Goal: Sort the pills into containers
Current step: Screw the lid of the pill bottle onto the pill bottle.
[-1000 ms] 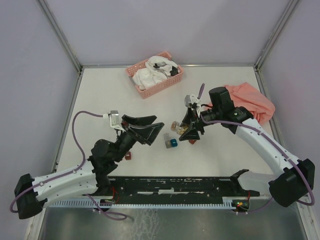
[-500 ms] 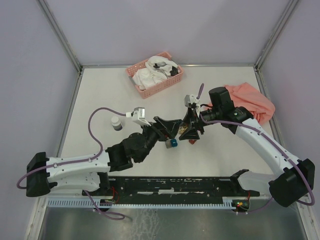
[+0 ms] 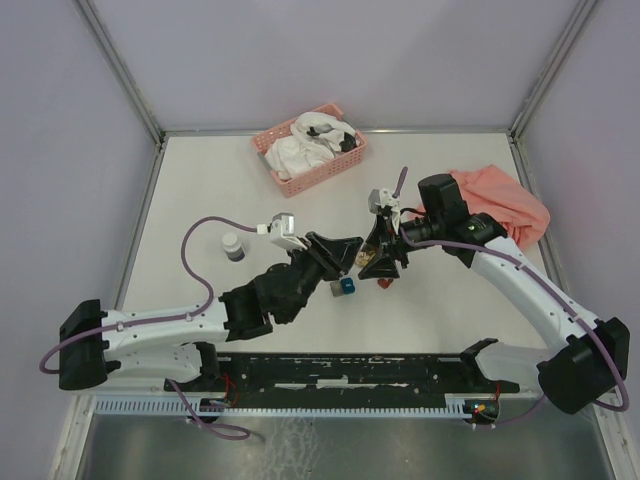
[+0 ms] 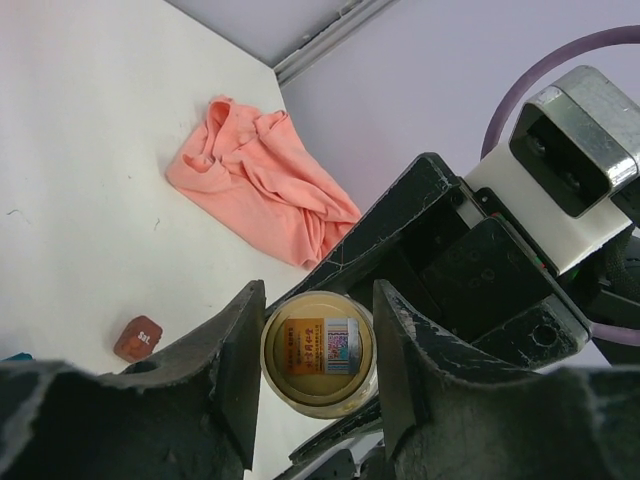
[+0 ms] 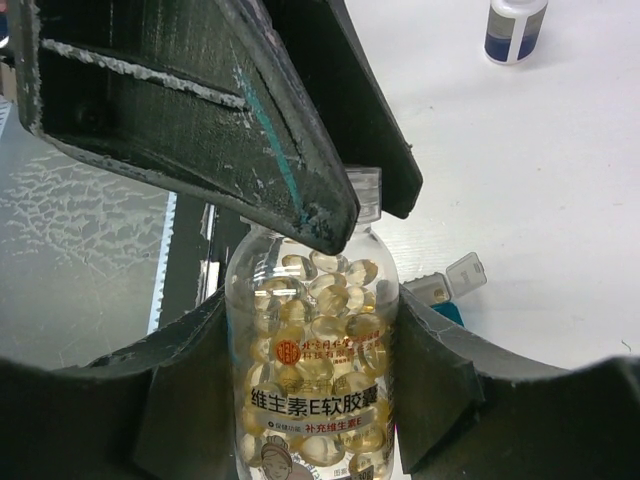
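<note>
My right gripper [image 5: 312, 305] is shut on a clear jar [image 5: 315, 370] full of amber pills [image 5: 330, 300], held above the table's middle [image 3: 383, 262]. My left gripper [image 4: 318, 335] has come up to the jar's capped end [image 4: 318, 350], with a finger pressed on each side of the cap. In the top view it [image 3: 350, 253] meets the right gripper nose to nose. A teal container [image 3: 347, 287] sits just below them. Beside it a small box [image 5: 440, 285] has its clear lid open. One dark red container [image 4: 138, 338] lies on the table.
A small white-capped bottle [image 3: 233, 246] with a dark label stands left of the left arm. A pink slatted basket [image 3: 335, 165] holding white cloth sits at the back. A salmon cloth [image 3: 505, 205] lies at the right, behind the right arm.
My left arm moved a short way right to the jar, and its jaws narrowed around the cap. The small bottle came into view. The right arm stayed still.
</note>
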{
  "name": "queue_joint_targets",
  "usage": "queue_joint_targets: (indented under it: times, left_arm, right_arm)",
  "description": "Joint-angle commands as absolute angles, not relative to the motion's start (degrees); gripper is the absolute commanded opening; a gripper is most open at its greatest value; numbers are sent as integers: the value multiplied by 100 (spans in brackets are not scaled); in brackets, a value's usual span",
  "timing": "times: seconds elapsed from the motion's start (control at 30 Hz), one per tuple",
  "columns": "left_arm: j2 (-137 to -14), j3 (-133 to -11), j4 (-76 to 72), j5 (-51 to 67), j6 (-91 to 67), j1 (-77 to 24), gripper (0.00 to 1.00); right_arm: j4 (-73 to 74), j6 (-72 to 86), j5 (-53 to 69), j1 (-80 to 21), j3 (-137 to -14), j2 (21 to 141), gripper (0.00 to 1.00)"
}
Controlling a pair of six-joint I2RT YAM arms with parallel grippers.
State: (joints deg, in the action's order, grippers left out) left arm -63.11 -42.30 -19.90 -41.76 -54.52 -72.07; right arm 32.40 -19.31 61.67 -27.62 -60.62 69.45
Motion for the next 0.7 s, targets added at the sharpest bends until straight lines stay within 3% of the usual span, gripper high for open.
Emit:
queue_joint_targets:
  times: [0.0,0.07,0.2,0.27,0.33,0.4,0.5,0.67]
  left_arm:
    - [-6111,-3872,-3327,-3711,-4543,-7206,24]
    - [-6007,-3478,-4318,-3007,-3926,-7121,25]
    - [-6076,-2914,-5941,-501,-3526,-6358,35]
    - [-6225,-2928,-6325,23,-3639,-6058,50]
    - [-6219,-2975,-6122,-149,-3640,-6030,75]
    - [-6043,-2948,-5779,-559,-3663,-6030,91]
    - [-5693,-2840,-5248,-1271,-3728,-6031,98]
    - [-5484,-2958,-4219,-2059,-4249,-6063,97]
  right_arm:
    - [3109,-1843,6392,-2743,-6262,6886,2]
    - [3082,-1811,6467,-2744,-6249,6882,2]
    - [2982,-1725,6530,-2749,-6215,6882,2]
    - [2979,-1721,6515,-2744,-6214,6882,2]
    - [2979,-1723,6508,-2742,-6218,6876,2]
    - [2979,-1723,6494,-2743,-6215,6866,2]
    - [2979,-1727,6486,-2748,-6215,6866,2]
    - [2985,-1737,6480,-2745,-6218,6900,2]
